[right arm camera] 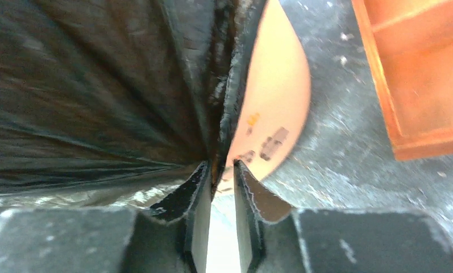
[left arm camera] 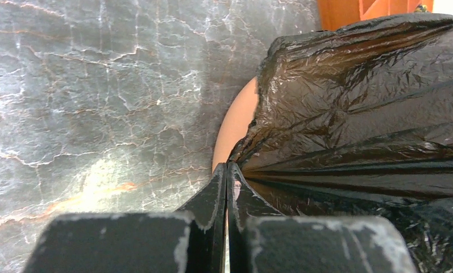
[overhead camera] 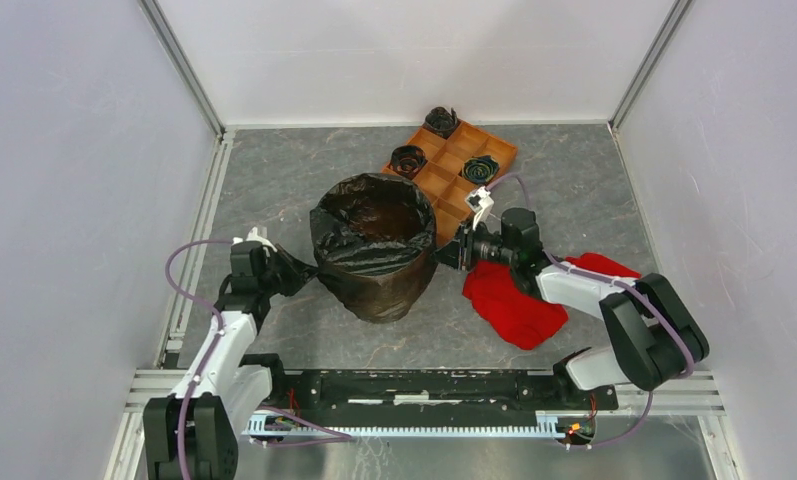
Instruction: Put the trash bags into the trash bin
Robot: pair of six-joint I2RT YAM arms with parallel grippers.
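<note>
Looking from above, the black bag (overhead camera: 372,215) drapes over the bin (overhead camera: 386,298) on the counter (overhead camera: 274,170). Left wrist: left jaws closed on the bag beside the bin (left arm camera: 235,122). Right wrist: right jaws nearly closed at the bag's edge, grip unclear. Uneven pulling may tip the bin.

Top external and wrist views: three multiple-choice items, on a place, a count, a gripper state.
1. The red cloth lies where, relative to the round terracotta-orange plastic bin? A) inside B) on its right C) on its left
2. Count of rolled black plastic wads in the flat orange compartment tray? A) one B) five C) three
3. The left gripper is: A) shut on the large black plastic bag draped over the bin B) open C) shut on the cloth
Key: B, the top view shows it there; C, three compartments hold one each; A, its fingers pinch the film.
</note>
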